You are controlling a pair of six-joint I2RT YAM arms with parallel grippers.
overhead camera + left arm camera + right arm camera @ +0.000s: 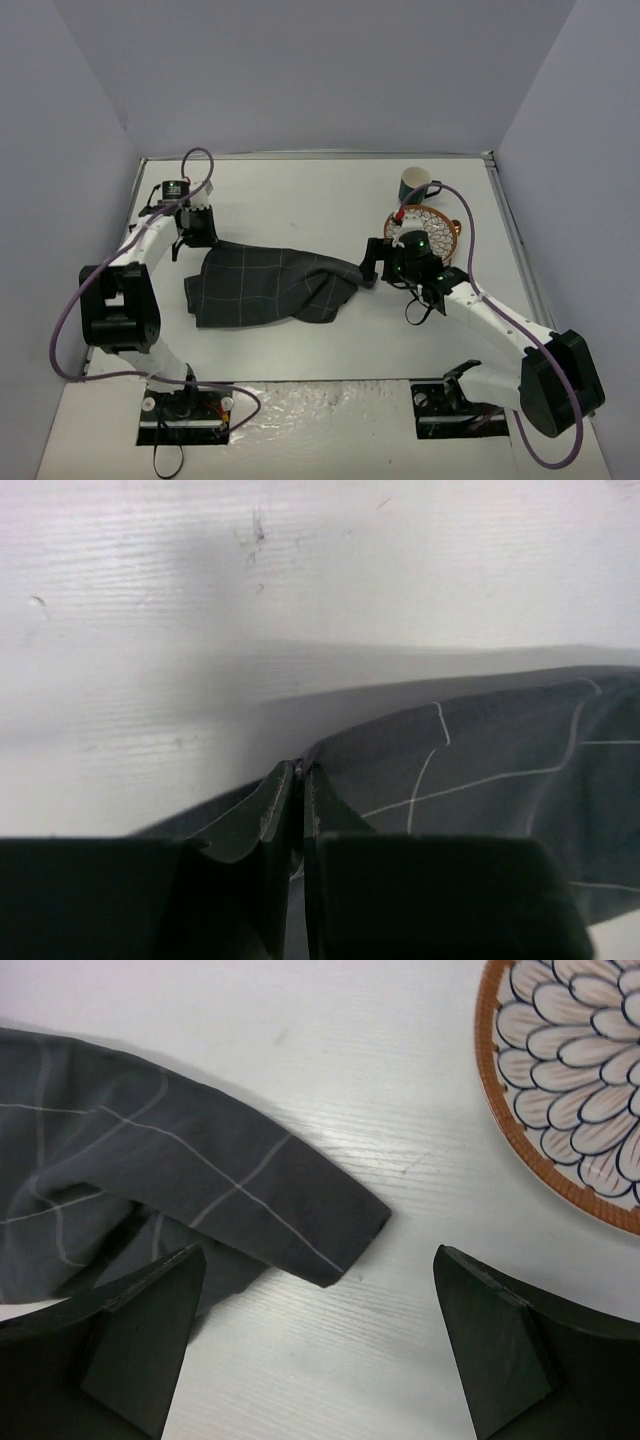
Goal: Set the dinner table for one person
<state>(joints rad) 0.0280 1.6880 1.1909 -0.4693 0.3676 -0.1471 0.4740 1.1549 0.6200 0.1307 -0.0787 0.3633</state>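
A crumpled dark grey checked cloth mat [265, 285] lies on the white dinner table [310, 195], left of centre. My left gripper [197, 238] is at the mat's far left corner, its jaws shut on the cloth's edge [470, 755]; the fingertips [302, 772] meet with fabric pinched between them. My right gripper [372, 263] hovers open over the mat's right corner [330, 1235], fingers [150, 1310] wide apart and holding nothing. A plate [570, 1080] with an orange rim and blue petal pattern sits just right of that gripper, partly hidden by the arm in the top view.
A dark teal mug [415, 183] stands behind the plate [440, 222] near the far right edge. The table's metal rim [515, 240] runs along the right side. Grey walls enclose the table on three sides.
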